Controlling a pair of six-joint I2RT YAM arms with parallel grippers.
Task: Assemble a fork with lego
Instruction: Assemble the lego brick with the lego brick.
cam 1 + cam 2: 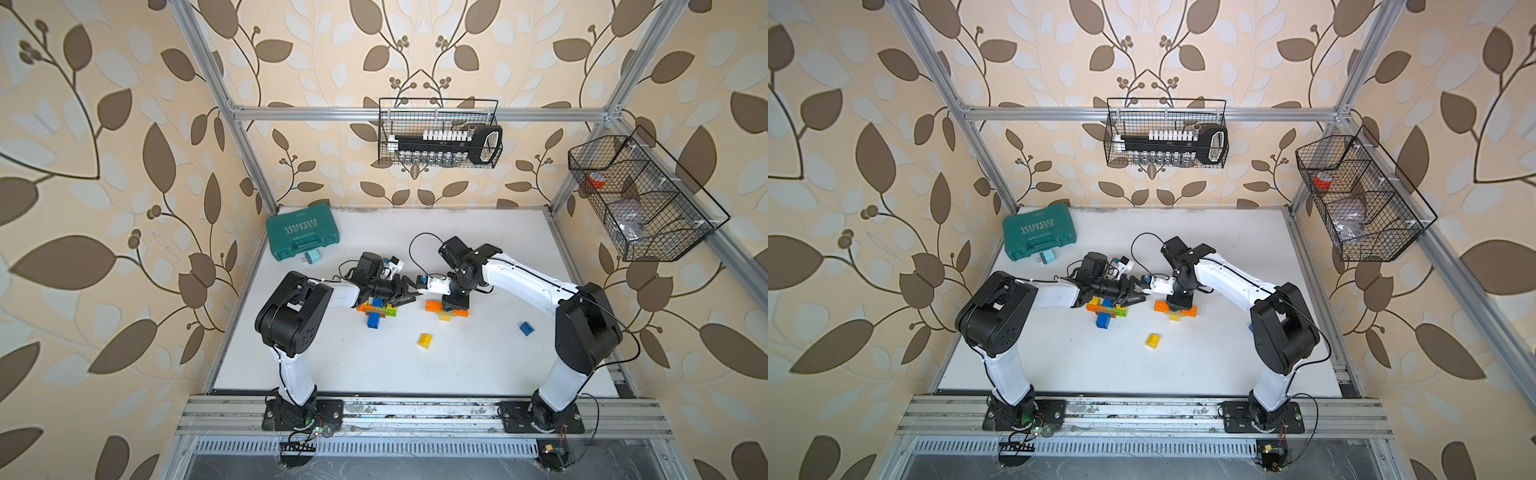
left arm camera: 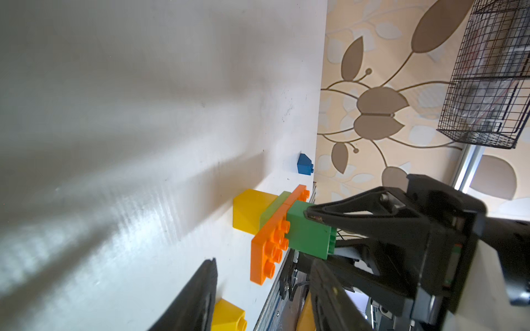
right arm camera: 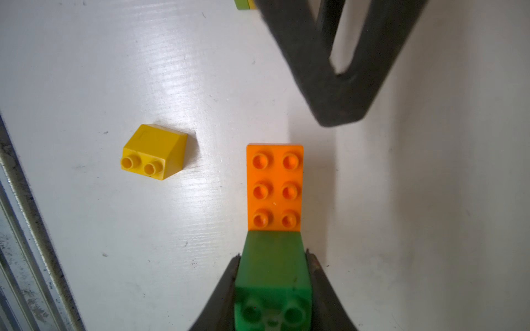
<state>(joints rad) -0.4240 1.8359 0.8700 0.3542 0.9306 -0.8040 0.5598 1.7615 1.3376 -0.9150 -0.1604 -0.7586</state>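
My right gripper (image 3: 272, 266) points straight down and is shut on a green brick (image 3: 272, 252) pressed onto the middle of an orange plate (image 3: 275, 186). That plate (image 1: 434, 306) rests on a yellow brick (image 2: 249, 212) at mid table. My left gripper (image 1: 409, 293) hovers open just left of it, nothing between its fingers (image 2: 200, 301). Under the left wrist lies a cross of orange, brown, green and blue lego (image 1: 376, 309). A loose yellow brick (image 1: 424, 340) and a loose blue brick (image 1: 526, 328) lie nearer the front.
A teal tool case (image 1: 302, 235) sits in the back left corner with a small pale blue block (image 1: 311, 257) in front of it. Wire baskets hang on the back wall (image 1: 440, 133) and the right wall (image 1: 640, 199). Aluminium frame posts edge the table.
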